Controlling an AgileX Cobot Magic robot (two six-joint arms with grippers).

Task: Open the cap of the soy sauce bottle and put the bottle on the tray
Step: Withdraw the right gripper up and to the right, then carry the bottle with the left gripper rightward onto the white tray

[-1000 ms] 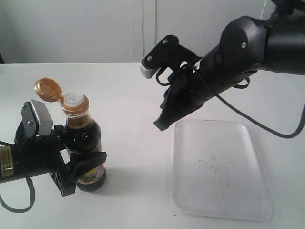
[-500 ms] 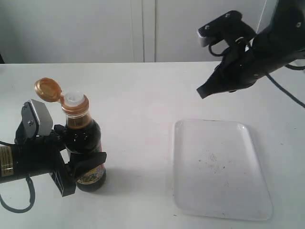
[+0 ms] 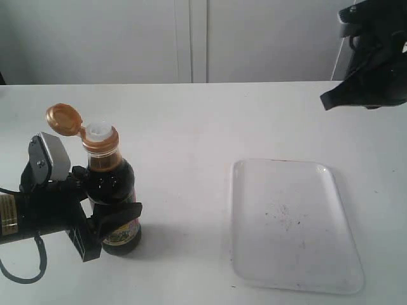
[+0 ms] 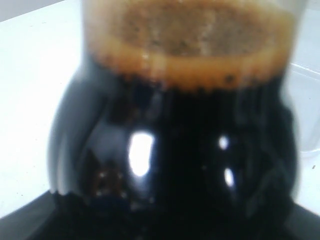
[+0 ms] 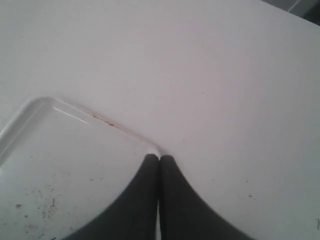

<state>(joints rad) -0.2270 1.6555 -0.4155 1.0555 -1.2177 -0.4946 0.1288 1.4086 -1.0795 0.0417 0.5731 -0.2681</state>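
The soy sauce bottle stands upright on the white table at the left, dark liquid up to its neck. Its copper-gold cap is flipped open and hangs back on the hinge, baring the white spout. My left gripper is shut on the bottle's lower body; the left wrist view is filled by the dark bottle, and the fingers are hidden there. The white tray lies flat at the right, with dark specks. My right gripper hangs high at the far right, shut and holding nothing, over the tray's corner.
The white table stretches between the bottle and the tray. A pale wall with a vertical seam runs behind the table. The right arm's black body fills the upper right corner.
My right arm has swung from near the middle of the table up and away to the far right. The bottle, the open cap and the left gripper have not moved.
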